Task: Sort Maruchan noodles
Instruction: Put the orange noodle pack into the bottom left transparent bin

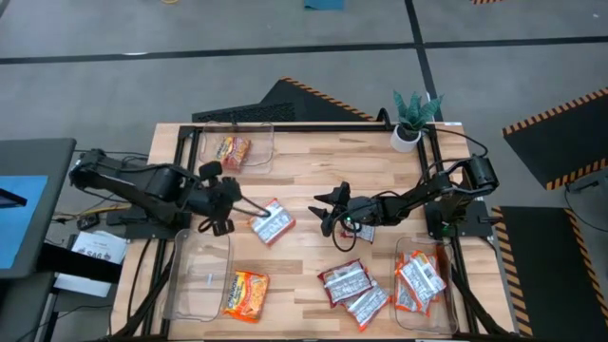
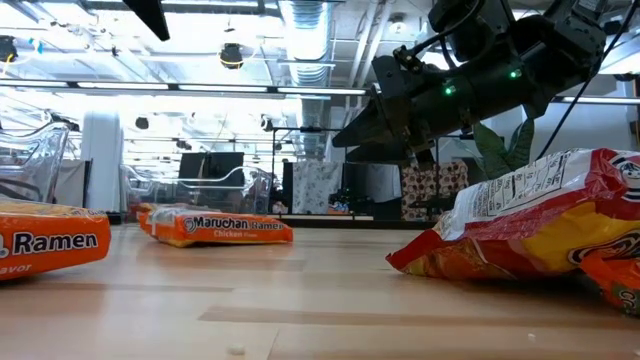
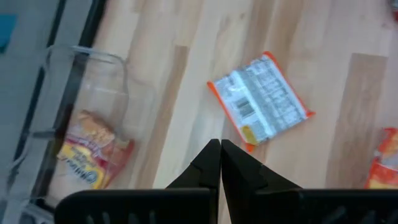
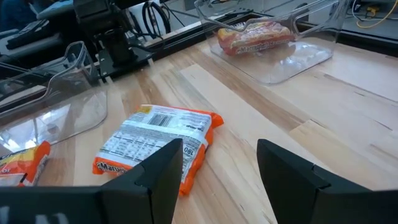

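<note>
1. The left pincer (image 1: 245, 206), fingers pressed together and empty, sits just beside a silver-backed Maruchan packet (image 1: 272, 222) mid-worktop (image 1: 313, 171).
2. The right pincer (image 1: 328, 211), spread wide, faces that packet from its other side.
3. Likely step: picking it; next, open the left fingers over it.

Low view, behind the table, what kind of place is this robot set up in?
Probably a robotics lab or workshop in an industrial hall. The low view shows an open ceiling with ducts and strip lights, and the high view shows a grey concrete floor with hazard-striped mats around the wooden table.
</note>
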Robot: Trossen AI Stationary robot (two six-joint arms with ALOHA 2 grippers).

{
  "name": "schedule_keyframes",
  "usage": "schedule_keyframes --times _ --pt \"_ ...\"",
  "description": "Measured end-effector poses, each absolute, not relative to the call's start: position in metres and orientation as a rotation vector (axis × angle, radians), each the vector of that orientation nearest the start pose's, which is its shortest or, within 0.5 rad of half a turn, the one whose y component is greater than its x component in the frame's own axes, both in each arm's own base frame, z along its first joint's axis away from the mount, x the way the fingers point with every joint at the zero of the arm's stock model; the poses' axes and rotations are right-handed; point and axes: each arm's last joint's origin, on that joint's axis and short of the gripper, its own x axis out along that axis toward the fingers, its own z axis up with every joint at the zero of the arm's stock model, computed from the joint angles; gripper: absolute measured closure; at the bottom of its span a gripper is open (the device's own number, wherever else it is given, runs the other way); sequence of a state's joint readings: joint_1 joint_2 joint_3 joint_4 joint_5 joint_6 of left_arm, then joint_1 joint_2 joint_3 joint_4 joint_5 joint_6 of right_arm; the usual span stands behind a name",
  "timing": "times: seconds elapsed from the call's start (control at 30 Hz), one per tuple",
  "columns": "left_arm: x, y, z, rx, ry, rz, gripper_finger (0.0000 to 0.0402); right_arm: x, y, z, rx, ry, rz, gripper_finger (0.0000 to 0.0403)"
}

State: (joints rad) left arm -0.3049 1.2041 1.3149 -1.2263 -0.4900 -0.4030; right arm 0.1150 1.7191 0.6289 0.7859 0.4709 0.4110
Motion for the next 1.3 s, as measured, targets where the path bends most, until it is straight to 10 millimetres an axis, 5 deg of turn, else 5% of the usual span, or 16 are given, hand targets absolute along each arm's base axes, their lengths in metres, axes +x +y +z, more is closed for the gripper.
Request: schedule_keyframes --times 0.2,0.57,0.8,1.0,1.3 --pt "0.206 -0.056 0.327 0.076 0.952 0.334 0.0401 0.315 0.023 0.148 0.335 0.199 -0.406 0.0175" --pt "0.226 -0.052 0.233 0.071 0.827 0.115 0.0401 0.314 0.023 0.148 0.325 0.207 -0.407 0.0175" --pt "0.232 -0.035 0.217 0.033 0.729 0.139 0.0391 0.314 0.023 0.148 0.325 0.207 -0.407 0.0175" --pt "0.243 -0.026 0.211 0.044 0.720 0.100 0.0318 0.314 0.023 0.148 0.325 0.208 -0.407 0.0175" --pt "0.259 -0.016 0.173 -0.063 0.864 0.193 0.0187 0.314 0.023 0.147 0.323 0.212 -0.409 0.0175"
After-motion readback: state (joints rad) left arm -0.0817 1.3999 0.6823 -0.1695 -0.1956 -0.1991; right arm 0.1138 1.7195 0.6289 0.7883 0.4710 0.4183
